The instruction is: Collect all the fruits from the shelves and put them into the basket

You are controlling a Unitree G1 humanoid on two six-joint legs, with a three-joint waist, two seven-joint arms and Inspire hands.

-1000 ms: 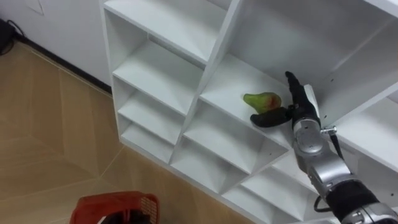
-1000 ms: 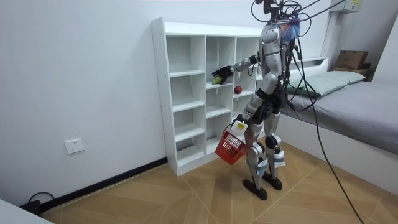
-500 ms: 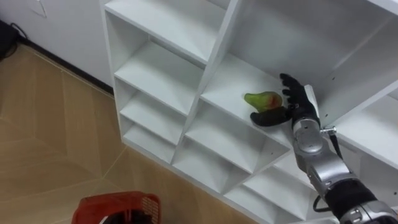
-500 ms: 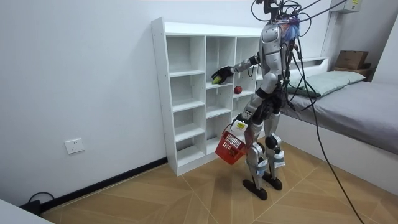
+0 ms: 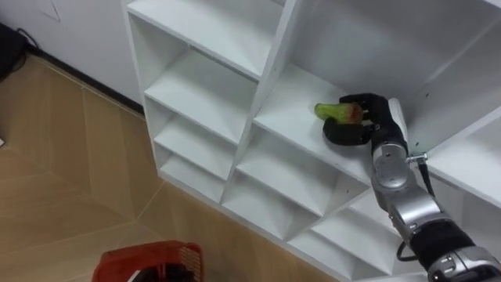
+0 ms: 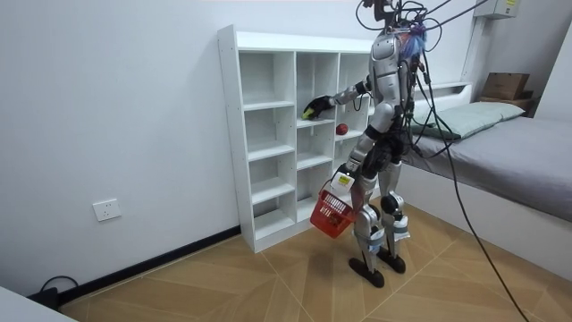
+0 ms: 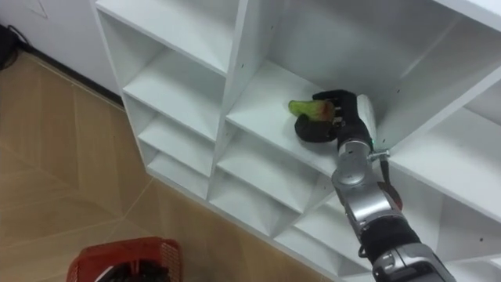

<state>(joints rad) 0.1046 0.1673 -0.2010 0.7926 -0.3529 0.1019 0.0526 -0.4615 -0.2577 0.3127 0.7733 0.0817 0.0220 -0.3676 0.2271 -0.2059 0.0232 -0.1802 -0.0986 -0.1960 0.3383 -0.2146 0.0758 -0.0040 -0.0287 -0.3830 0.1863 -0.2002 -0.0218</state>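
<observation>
Resting on a closet shelf [image 5: 286,100], the green fruit [image 5: 330,111] is clasped by the curled fingers of the right hand [image 5: 381,119]. A red basket [image 6: 329,213] is hung from the left hand [image 6: 344,180], whose fingers cannot be made out.

Closet [image 5: 258,78]: plain white throughout, shelves and dividers alike. Fruit [image 5: 329,111] in the right hand's [image 5: 366,117] grasp: green, with a reddish patch at the end by the fingers. Right hand: black fingers and thumb, silver-grey wrist. Second fruit [image 6: 341,129] on a closet shelf: red. Basket [image 5: 133,258]: red, dark inside. Floor [image 5: 70,157]: light brown wood, herringbone pattern. Wall [image 6: 116,107]: white. Skirting [image 6: 152,258]: black. Bed cover [image 6: 527,148]: grey.
</observation>
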